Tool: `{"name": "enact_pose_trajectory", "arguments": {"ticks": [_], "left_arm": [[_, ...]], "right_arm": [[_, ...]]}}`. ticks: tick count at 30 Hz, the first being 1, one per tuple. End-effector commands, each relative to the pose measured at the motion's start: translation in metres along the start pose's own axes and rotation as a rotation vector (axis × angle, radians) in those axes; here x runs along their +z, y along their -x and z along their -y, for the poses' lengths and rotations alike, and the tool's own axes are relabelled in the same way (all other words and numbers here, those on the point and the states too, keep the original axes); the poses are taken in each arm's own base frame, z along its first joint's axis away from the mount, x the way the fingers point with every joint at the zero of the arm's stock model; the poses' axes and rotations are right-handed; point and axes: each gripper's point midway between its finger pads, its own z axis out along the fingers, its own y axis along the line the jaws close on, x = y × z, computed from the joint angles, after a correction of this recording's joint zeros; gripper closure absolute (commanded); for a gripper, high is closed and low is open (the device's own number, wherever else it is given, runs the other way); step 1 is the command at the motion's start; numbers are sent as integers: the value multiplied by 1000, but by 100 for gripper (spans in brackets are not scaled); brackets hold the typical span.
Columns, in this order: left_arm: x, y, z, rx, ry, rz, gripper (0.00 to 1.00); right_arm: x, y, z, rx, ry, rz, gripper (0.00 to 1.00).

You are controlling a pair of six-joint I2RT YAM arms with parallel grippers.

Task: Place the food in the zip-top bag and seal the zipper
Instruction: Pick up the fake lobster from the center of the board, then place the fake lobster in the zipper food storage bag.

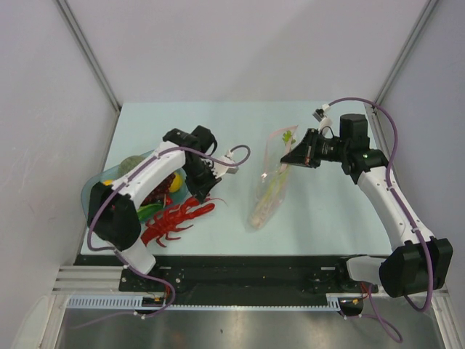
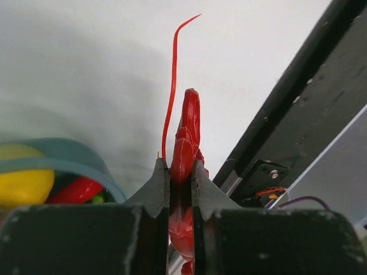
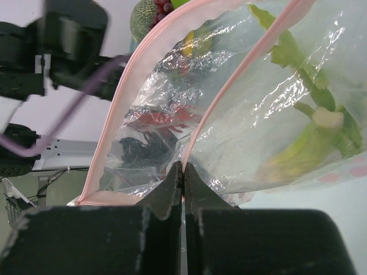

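Note:
My left gripper (image 1: 202, 190) is shut on the red lobster (image 1: 174, 222), which it lifts beside the dish at the front left. In the left wrist view the lobster (image 2: 189, 120) sticks up between the closed fingers (image 2: 157, 189), one feeler curving upward. The clear zip-top bag (image 1: 267, 196) hangs mid-table with the pale green celery (image 1: 272, 185) inside. My right gripper (image 1: 289, 156) is shut on the bag's mouth edge. In the right wrist view it (image 3: 182, 167) pinches the pink zipper (image 3: 221, 97), the mouth gapes open, and the celery (image 3: 304, 143) shows through the plastic.
A translucent blue-green dish (image 1: 94, 190) at the left holds more toy foods, yellow, red and green; its rim (image 2: 74, 154) and a yellow piece (image 2: 23, 183) show in the left wrist view. The black rail (image 1: 240, 273) runs along the near table edge.

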Motion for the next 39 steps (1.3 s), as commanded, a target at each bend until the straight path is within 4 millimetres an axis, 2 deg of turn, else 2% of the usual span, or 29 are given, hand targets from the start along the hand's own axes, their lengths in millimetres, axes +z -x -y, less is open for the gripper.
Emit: {"name": "enact_pose_trajectory", "arguments": {"ticks": [1, 6, 10, 13, 14, 15, 16, 18, 19, 20, 22, 23, 25, 26, 29, 31, 32, 35, 39], "left_arm": [[-68, 24, 37, -2, -6, 183, 100], [-130, 54, 54, 21, 39, 373, 100], [-172, 71, 71, 30, 47, 518, 100], [-212, 90, 73, 16, 111, 654, 100], [-224, 94, 68, -2, 152, 687, 100], [-253, 105, 65, 3, 217, 779, 100], [-269, 110, 60, -48, 245, 832, 100], [-316, 123, 53, -66, 356, 980, 100], [-330, 126, 51, -102, 379, 1032, 100], [-357, 131, 45, -122, 459, 1118, 100], [-385, 135, 46, -163, 496, 1239, 100], [-415, 139, 52, -134, 534, 1364, 100], [-444, 139, 58, -151, 560, 1497, 100], [-466, 143, 61, -133, 584, 1588, 100], [-501, 145, 72, -143, 600, 1732, 100], [-509, 152, 75, -151, 575, 1779, 100], [-520, 153, 81, -135, 573, 1824, 100], [-530, 164, 98, -90, 559, 1883, 100], [-522, 185, 119, -18, 506, 1889, 100]], "right_arm": [[-7, 0, -11, -24, 32, 20, 100], [-7, 0, -16, -24, 48, 28, 100], [-7, -1, -24, -38, 63, 35, 100], [-7, 0, -34, -67, 77, 48, 100], [-7, 0, -37, -73, 82, 53, 100], [-5, -1, -43, -90, 83, 57, 100], [-5, -1, -46, -100, 85, 62, 100], [-4, -3, -54, -126, 88, 68, 100], [-3, -3, -57, -130, 87, 73, 100], [-3, -4, -60, -136, 88, 69, 100], [-1, -4, -67, -156, 88, 78, 100], [-1, -3, -68, -161, 77, 87, 100], [2, -5, -72, -167, 76, 83, 100], [3, -4, -72, -173, 65, 93, 100], [5, -5, -75, -170, 57, 94, 100], [7, -6, -79, -177, 63, 89, 100], [7, -5, -81, -178, 64, 91, 100], [6, -4, -89, -190, 79, 90, 100], [4, -2, -96, -201, 100, 90, 100]]}}
